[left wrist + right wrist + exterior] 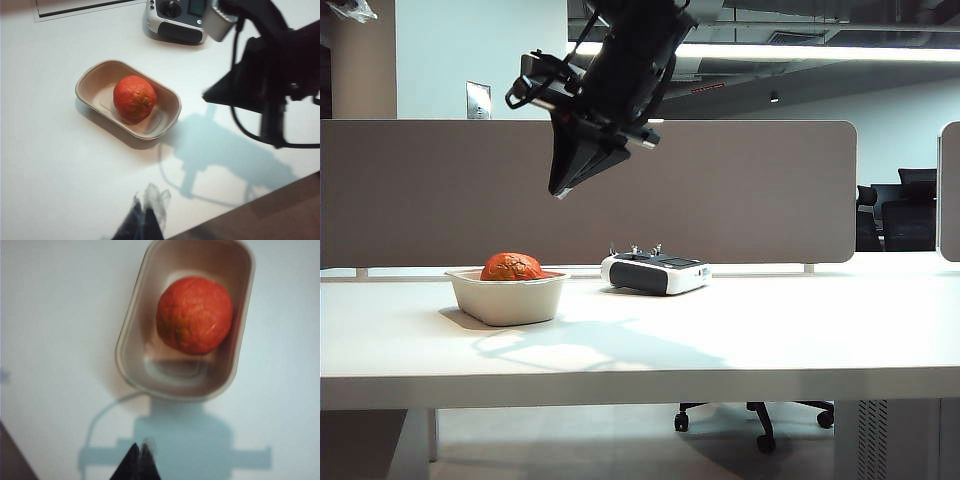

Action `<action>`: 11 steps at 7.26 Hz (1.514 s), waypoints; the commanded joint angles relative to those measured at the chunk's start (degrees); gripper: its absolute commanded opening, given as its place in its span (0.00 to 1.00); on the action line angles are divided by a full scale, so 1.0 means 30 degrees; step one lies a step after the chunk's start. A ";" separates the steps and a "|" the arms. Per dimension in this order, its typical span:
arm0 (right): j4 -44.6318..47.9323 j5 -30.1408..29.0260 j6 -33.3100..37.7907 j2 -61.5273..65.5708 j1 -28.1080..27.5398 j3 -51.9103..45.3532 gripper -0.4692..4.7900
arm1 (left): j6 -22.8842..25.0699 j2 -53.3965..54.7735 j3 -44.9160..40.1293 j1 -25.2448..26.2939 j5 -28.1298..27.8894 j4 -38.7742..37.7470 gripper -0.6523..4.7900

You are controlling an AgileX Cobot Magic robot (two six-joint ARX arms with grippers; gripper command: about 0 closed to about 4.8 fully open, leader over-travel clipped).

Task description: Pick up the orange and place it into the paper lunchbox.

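The paper lunchbox (508,296) wall hides the orange's (513,266) lower half, and the remote controller (176,20) is fully in view.

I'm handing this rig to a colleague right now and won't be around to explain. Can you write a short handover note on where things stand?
Right gripper: shut, empty, raised high above the table, over the area between the lunchbox and the remote controller.
Left gripper: shut, empty, hanging above the table's near edge, away from the lunchbox.
The orange sits inside the paper lunchbox, towards one end.
Done: orange picked up and placed in the lunchbox.
Left: apparently nothing for the task; perhaps return the arms to rest.
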 commanded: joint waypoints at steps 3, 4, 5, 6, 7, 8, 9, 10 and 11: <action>-0.5741 0.4065 -0.0270 -1.5832 -0.0007 -0.8131 0.08 | 0.0029 -0.0962 0.0073 0.0007 0.1734 -0.1639 0.11; -0.4714 0.6113 -0.0051 -2.0232 -0.0022 -1.0834 0.08 | 0.0204 -0.1115 -0.0372 0.0007 0.3082 -0.2324 0.11; -0.4291 0.6564 -0.0036 -2.1230 -0.0029 -1.1540 0.08 | 0.0219 -0.1341 -0.0743 0.0007 0.2703 -0.2193 0.11; -0.3993 0.6900 0.0015 -2.2272 -0.0058 -1.2247 0.08 | 0.0226 -0.1647 -0.1144 0.0007 0.2229 -0.2018 0.11; -0.3512 0.6907 0.0102 -2.3911 -0.0051 -1.3471 0.08 | 0.0211 -0.2368 -0.1974 0.0007 0.2062 -0.1530 0.11; -0.3322 0.6921 0.0095 -2.4589 -0.0051 -1.4032 0.08 | 0.0211 -0.2790 -0.2382 0.0007 0.2062 -0.1246 0.11; -0.1348 0.7475 0.0175 -2.7671 -0.0073 -1.7682 0.08 | 0.0051 -0.4801 -0.4335 0.0007 0.1698 0.0270 0.11; -0.0954 0.7453 0.0168 -2.8115 -0.0066 -1.8476 0.08 | -0.0066 -0.5049 -0.4809 0.0007 0.0947 0.0408 0.11; -0.0969 0.7409 0.0175 -2.8283 -0.0066 -1.8833 0.08 | -0.0058 -0.5158 -0.5180 0.0007 0.0940 0.0699 0.11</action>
